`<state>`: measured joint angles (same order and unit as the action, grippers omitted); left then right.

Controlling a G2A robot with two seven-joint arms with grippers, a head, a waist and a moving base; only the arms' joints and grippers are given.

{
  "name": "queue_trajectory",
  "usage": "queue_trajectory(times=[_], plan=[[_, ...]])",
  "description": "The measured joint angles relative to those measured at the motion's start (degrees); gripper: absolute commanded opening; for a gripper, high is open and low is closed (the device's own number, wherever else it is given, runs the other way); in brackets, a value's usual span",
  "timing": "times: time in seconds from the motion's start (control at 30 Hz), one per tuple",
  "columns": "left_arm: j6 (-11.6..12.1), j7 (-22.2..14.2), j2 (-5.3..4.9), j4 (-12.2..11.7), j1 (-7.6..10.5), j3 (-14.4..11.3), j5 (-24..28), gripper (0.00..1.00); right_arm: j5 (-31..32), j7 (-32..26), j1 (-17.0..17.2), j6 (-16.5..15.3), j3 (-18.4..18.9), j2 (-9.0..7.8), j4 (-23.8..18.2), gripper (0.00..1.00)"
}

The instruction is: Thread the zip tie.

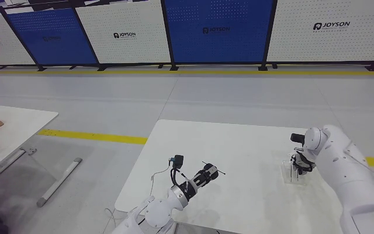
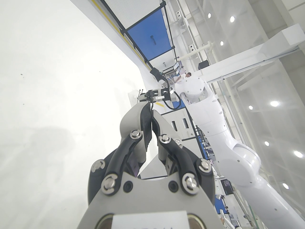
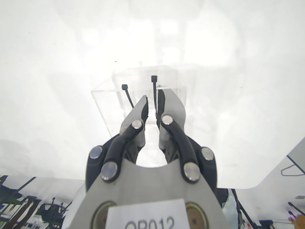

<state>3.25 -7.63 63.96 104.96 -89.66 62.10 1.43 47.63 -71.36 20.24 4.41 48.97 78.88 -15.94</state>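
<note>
Zip tie point(image 1: 221, 172) is pinched crosswise in the left gripper point(image 1: 211, 172), pads shut on it, over the near side of the table point(image 1: 245, 140) — picked up, not threaded, no loop visible. Right gripper point(image 3: 152, 102) sits well apart at the clear holder point(image 3: 102, 96), fingers a little apart astride one upright tie point(image 3: 154, 86), not clamped as far as I can see; a spare tie point(image 3: 127, 94) stands just beside it. Left to do, I'd judge: tail through head — the whole threading step.

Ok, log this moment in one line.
left pincer: shut on loose tie | right pincer: open around upright tie in clear stand | threading: not yet begun
</note>
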Motion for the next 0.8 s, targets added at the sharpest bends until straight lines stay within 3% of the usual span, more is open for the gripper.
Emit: queue_trajectory(times=[0.8], plan=[[0.0, 0.0, 0.0, 0.0, 0.0, 0.0, 0.0, 0.0, 1.72, -2.23, 0.47, 2.9, -0.47, 0.23, -1.28, 0.11]])
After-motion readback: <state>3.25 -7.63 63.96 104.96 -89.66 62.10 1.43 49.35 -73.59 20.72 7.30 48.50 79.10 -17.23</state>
